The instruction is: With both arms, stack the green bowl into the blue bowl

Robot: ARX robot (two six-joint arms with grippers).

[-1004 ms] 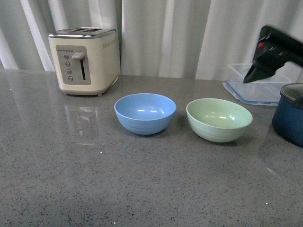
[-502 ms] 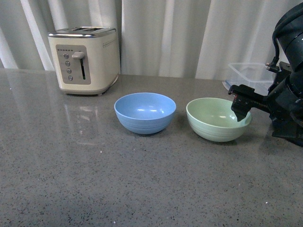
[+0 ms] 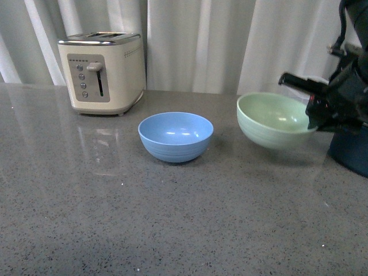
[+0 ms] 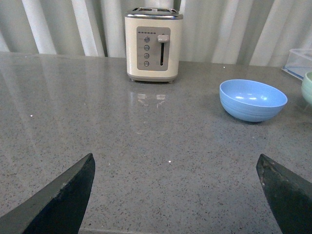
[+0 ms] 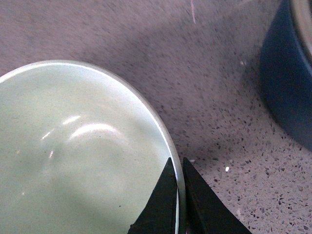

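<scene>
The green bowl [image 3: 275,119] hangs tilted above the counter at the right, with my right gripper [image 3: 315,118] shut on its right rim. Seen from the right wrist, the green bowl [image 5: 83,161] has its thin rim pinched between the two black fingers of the right gripper [image 5: 178,168]. The blue bowl [image 3: 176,136] rests upright on the counter to the left of the lifted bowl, apart from it. From the left wrist, the blue bowl [image 4: 253,99] lies far ahead, and my left gripper [image 4: 175,170] is open with nothing between its fingers.
A cream toaster [image 3: 103,72] stands at the back left. A dark navy pot [image 3: 349,150] sits at the right edge, close behind my right arm; the navy pot [image 5: 287,73] also shows from the right wrist. White curtains hang behind the grey speckled counter [image 3: 115,218].
My right arm came down to the green bowl, shut on its right rim and lifted it off the counter. The blue bowl has not moved.
</scene>
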